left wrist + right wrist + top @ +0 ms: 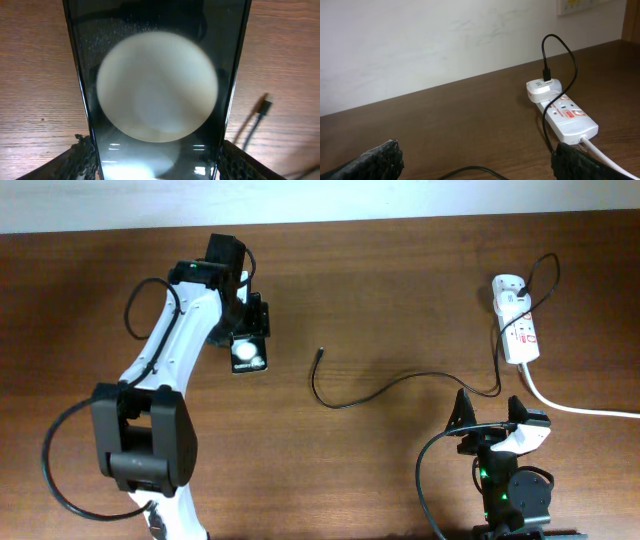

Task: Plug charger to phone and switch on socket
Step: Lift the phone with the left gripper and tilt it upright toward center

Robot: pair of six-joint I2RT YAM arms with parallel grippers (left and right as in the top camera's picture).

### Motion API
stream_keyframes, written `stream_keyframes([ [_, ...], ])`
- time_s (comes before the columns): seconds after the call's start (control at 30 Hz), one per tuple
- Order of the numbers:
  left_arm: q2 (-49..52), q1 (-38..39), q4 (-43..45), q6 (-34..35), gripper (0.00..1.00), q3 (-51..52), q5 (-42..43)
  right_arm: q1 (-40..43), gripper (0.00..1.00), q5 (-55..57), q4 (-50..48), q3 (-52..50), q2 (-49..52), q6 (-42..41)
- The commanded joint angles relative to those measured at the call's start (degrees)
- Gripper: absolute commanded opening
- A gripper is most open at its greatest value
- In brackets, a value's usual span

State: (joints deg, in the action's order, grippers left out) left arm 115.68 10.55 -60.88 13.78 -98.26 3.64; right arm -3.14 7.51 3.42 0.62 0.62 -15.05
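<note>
The phone is black and glossy and reflects a round white spot. It is held above the left-middle of the table. My left gripper is shut on its long edges. In the left wrist view the phone fills the space between the fingers. The charger cable runs from the socket across the table to its free tip, right of the phone and apart from it. The tip also shows in the left wrist view. My right gripper is open and empty, near the front edge.
A white adapter sits in the socket's far end, with the black cable looping out of it. A thick white cord leaves the socket toward the right edge. The right wrist view shows the socket ahead to the right and a wall behind the table.
</note>
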Motion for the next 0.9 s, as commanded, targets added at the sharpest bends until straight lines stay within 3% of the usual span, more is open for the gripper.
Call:
stream_keyframes([
  [0.0,-2.5,0.2,-0.1,0.4,0.73,-1.8,6.5,0.2,0.99,0.5,0.4,-0.3,-0.4,-0.3],
  [0.23,-2.5,0.2,-0.4,2.1,0.71,-1.8,9.3,0.2,0.99,0.5,0.4,-0.3,-0.4,-0.3],
  [0.47,-2.5,0.2,-0.9,5.1,0.54,-1.8,15.0,0.2,0.99,0.5,0.4,-0.3,-0.4,-0.3],
  [0.53,-2.5,0.2,-0.9,6.6,0.40,-1.8,17.2,0.2,0.99,0.5,0.4,-0.3,-0.4,-0.3],
  [0.6,-2.5,0.2,-0.9,7.1,0.31,-1.8,19.5,0.2,0.99,0.5,0.4,-0.3,-0.4,-0.3],
  [0.73,-2.5,0.2,-0.9,13.4,0.08,-1.8,19.6,0.2,0.99,0.5,0.4,-0.3,-0.4,-0.3],
  [0.87,-2.5,0.2,-0.9,15.3,0.01,-1.8,21.7,0.2,0.99,0.5,0.4,-0.3,-0.4,-0.3],
])
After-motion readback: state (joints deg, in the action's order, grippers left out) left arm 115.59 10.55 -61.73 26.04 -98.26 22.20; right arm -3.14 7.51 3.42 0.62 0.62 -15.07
